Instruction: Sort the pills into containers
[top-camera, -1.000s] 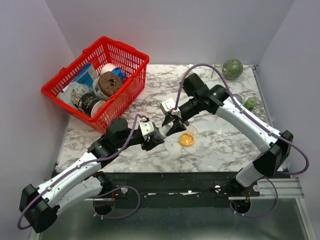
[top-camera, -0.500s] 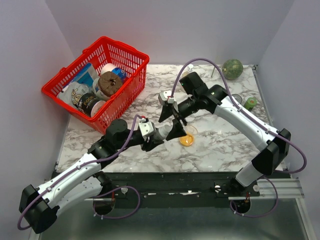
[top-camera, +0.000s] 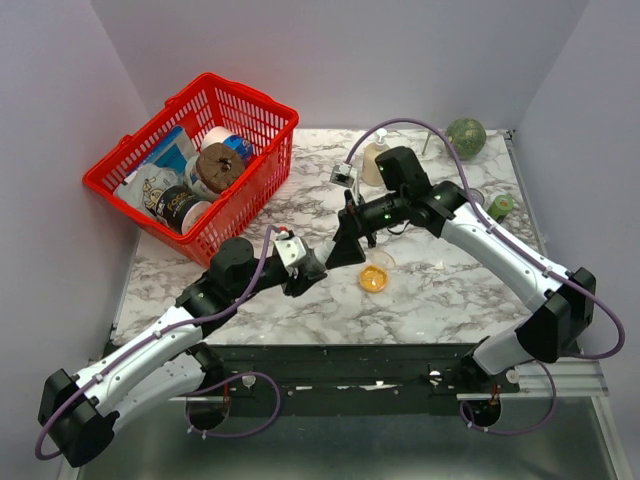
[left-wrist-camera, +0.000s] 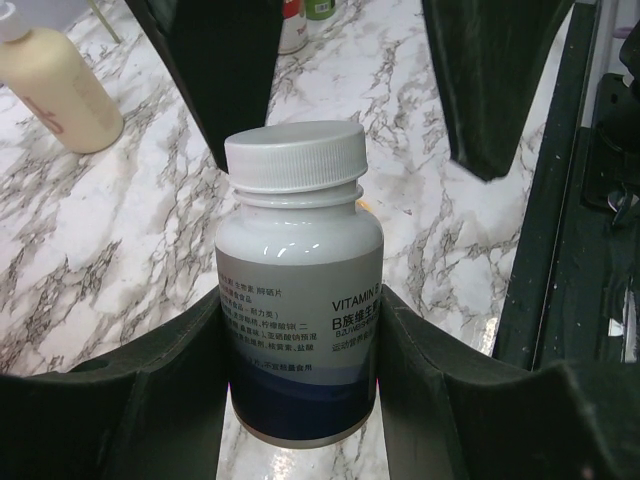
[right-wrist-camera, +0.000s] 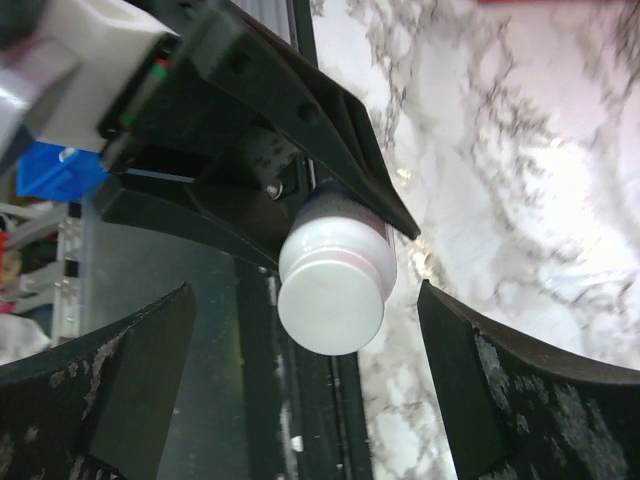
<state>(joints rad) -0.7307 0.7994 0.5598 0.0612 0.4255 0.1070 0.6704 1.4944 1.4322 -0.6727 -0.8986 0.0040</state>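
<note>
White bottle in left end effector

On the pill bottle, label text was partly hidden by the fingers beside it; the pump bottle behind it was cropped.

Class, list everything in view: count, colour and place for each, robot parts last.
table: one, marbled white, under all
basket: one, red, far left
groceries: several, mixed, in basket
pump bottle: one, beige, far middle
ball: one, green, far right corner
pill bottle: one, white, in left pincer
dish: one, clear, table middle
round item: one, orange, in dish
left pincer: one, black, shut on pill bottle
right pincer: one, black, open, flanking its cap
</note>
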